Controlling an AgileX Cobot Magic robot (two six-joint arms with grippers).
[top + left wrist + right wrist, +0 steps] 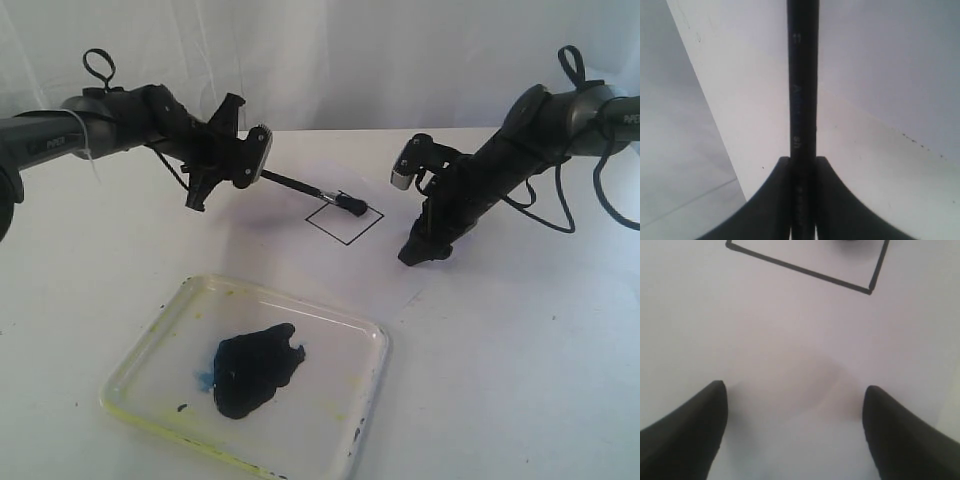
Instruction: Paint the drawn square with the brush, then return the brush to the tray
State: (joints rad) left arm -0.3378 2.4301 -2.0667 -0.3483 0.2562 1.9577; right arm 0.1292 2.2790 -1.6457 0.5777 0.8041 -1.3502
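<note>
My left gripper (240, 160) is shut on the brush (305, 187), whose dark handle slants down to the right. The brush's paint-dark tip (355, 207) rests at the far corner of the drawn square (344, 222), a thin black outline with a blank inside. In the left wrist view the brush handle (802, 100) runs straight out from between the closed jaws. My right gripper (420, 250) stands open just right of the square, fingertips above the paper. The right wrist view shows the square's outline (805, 272) beyond the spread fingers (695, 425). The tray (370, 345) lies at the front, holding a dark paint puddle (255, 368).
White paper (500, 330) covers the whole table. A pale wall rises behind it. The left arm (90, 120) reaches in from the left edge and the right arm (560, 110) from the right edge.
</note>
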